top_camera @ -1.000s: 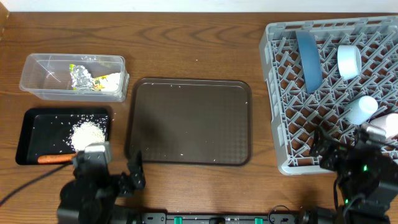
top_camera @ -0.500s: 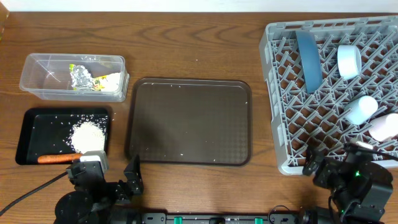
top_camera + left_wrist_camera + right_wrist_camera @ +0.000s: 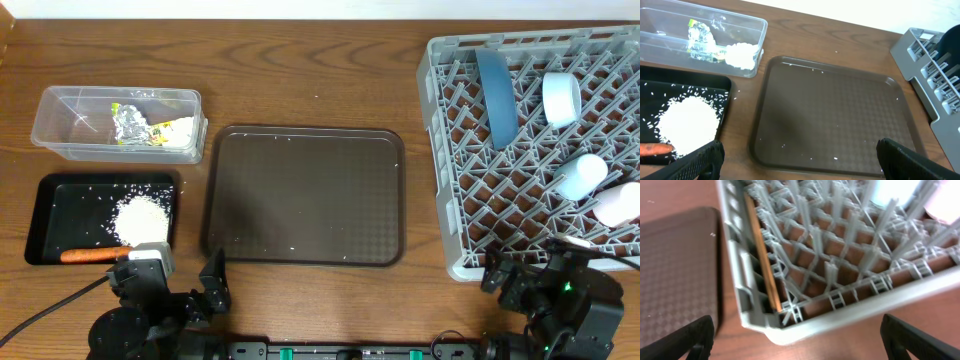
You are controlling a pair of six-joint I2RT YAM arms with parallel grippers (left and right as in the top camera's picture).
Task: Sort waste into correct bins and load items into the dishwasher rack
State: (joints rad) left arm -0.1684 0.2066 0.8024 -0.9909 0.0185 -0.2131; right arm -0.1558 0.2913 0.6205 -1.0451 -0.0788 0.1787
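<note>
The grey rack point(image 3: 432, 150) fills the desk's right edge, holding a dark-blue bowl point(image 3: 495, 95), light-blue bowls point(image 3: 561, 98), a white-pink cup point(image 3: 618, 205) and, along its left wall, what seem to be chopsticks point(image 3: 762, 265), blurred. By the left edge, foil point(image 3: 128, 123) and wrapper scraps point(image 3: 172, 130) lie in the clear tub point(image 3: 45, 125), and rice point(image 3: 142, 218) and a carrot point(image 3: 90, 255) lie in the black tray point(image 3: 70, 205). At the near edge the left gripper point(image 3: 800, 162) and right gripper point(image 3: 797, 340) hang with fingers spread, empty.

Light is bright, even and soft, falling from above; shadows beside the rack point(image 3: 470, 215) and tub point(image 3: 60, 125) are faint. The overhead view is sharp. The tray point(image 3: 832, 117) carries a dull sheen in the left wrist view. The right wrist view is blurred, its top right corner washed out white.
</note>
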